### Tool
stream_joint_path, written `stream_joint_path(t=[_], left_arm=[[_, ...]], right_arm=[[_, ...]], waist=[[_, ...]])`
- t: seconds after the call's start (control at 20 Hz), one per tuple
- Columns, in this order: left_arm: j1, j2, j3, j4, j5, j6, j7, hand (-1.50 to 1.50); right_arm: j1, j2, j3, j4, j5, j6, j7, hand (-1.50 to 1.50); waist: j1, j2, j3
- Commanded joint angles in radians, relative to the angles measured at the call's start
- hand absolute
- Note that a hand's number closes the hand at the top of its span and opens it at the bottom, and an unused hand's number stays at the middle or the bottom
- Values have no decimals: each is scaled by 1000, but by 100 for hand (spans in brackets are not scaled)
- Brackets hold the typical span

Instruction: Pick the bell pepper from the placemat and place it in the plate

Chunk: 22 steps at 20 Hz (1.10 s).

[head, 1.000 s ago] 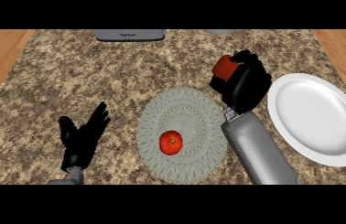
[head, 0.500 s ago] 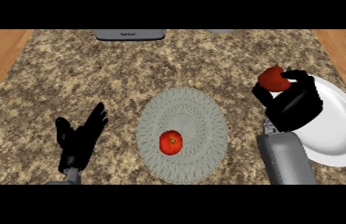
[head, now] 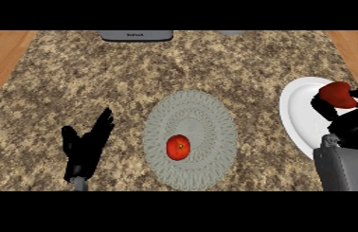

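Observation:
My right hand [head: 341, 123] is shut on a red bell pepper [head: 337, 93] and holds it over the white plate [head: 297, 108] at the counter's right edge. The pepper's lower part is hidden by the fingers. The round grey woven placemat [head: 202, 112] lies in the middle of the counter. A second red round vegetable with a small green stem, like a tomato [head: 177, 147], sits on the mat's lower left part. My left hand [head: 84, 148] rests open at the lower left, fingers up, away from the mat.
A grey appliance [head: 136, 35] stands at the counter's far edge, with another grey object [head: 231, 32] just showing to its right. Wooden floor shows past both speckled counter ends.
My right hand has carried the bell pepper rightward, from above the mat's right side to over the plate. The left hand and the tomato-like vegetable have stayed put.

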Motion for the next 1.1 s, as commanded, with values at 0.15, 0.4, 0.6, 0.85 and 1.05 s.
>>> stream_joint_path(t=[0.15, 0.4, 0.6, 0.85, 1.05], left_arm=[[-42, 5, 12, 15, 7, -9, 40, 0], [-30, 8, 10, 49, 5, -27, 0, 0], [-46, 16, 23, 35, 26, -40, 27, 0], [-50, 25, 42, 57, 18, -32, 3, 0], [-39, 7, 19, 33, 5, -17, 29, 0]], right_arm=[[-114, -187, -66, 276, -311, -131, -178, 150], [-55, -196, -55, 375, -477, 128, -174, -150], [-67, -226, -99, 456, -771, 149, -455, -150], [-68, -238, -218, 471, -994, 184, -805, -150], [-107, -167, -301, 439, -1088, 81, -991, -150]], waist=[[12, 5, -1], [17, 9, 0], [15, 8, 3], [4, 8, 3], [5, 6, 2]])
